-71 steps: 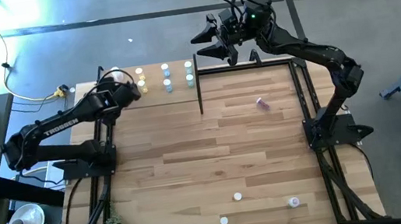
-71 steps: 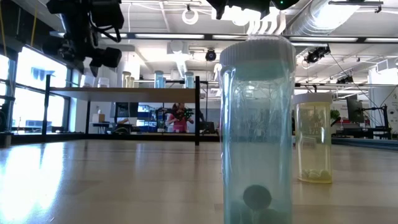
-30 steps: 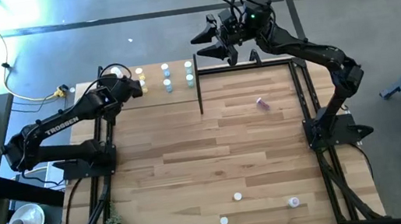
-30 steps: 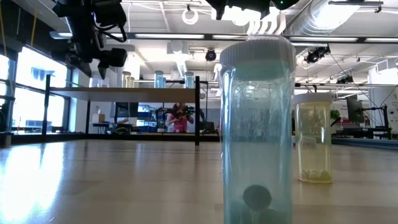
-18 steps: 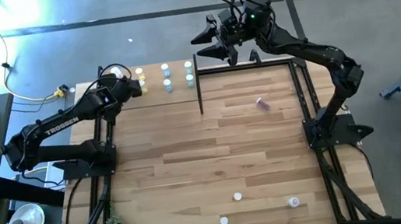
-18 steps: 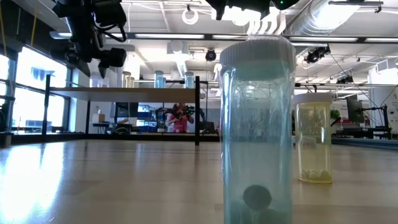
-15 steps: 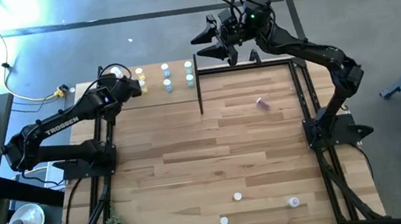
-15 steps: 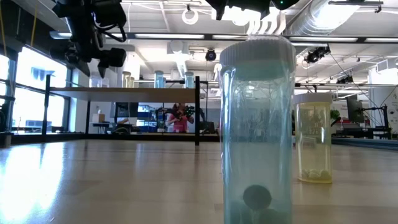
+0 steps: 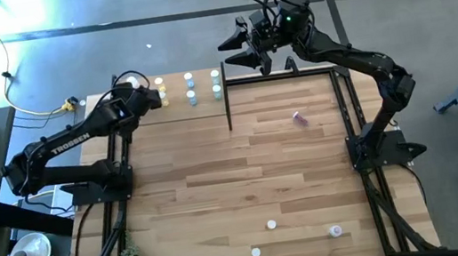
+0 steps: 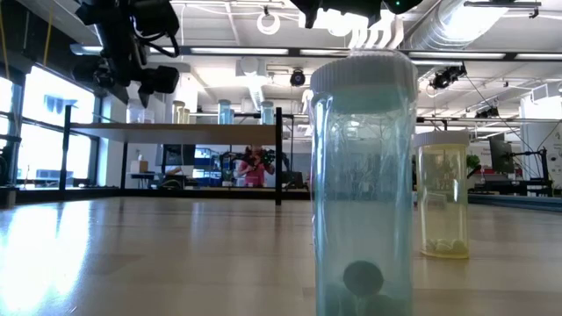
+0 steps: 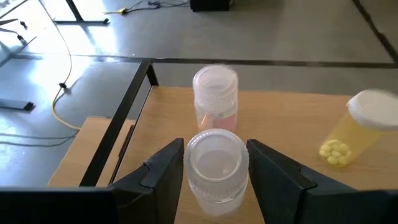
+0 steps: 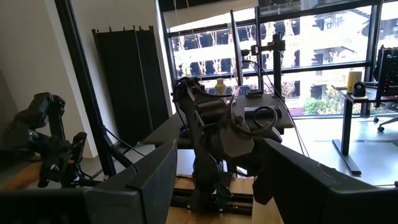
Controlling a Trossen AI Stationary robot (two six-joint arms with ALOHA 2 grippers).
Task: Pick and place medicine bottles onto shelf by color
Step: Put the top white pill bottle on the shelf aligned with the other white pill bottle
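The shelf [image 9: 182,109] is a light-wood board on black posts at the table's far left. Medicine bottles stand on it: yellow [image 9: 161,89], blue [image 9: 190,88] and greenish [image 9: 217,85]. My left gripper [image 9: 151,99] is over the shelf's left part, part open around a clear white-capped bottle [image 11: 215,165]. Just beyond that bottle stand a pink bottle [image 11: 215,96] and a yellow one [image 11: 359,127]. My right gripper [image 9: 239,49] hangs open high beyond the table's far edge, holding nothing. My left gripper stands part open about the clear bottle, at its cap, not pinching it, one finger [image 11: 165,177] on each side. The fingers come slanting down from the near left. The bottle stands upright between them. Its base is out of view.
A pink bottle [image 9: 299,118] lies on the tabletop right of centre. Three more bottles [image 9: 271,224], [image 9: 255,252], [image 9: 336,231] are near the front edge. The low view shows two of them close up, a bluish one [image 10: 364,175] and a yellow one [image 10: 443,193]. A black post [image 9: 225,93] marks the shelf's right end.
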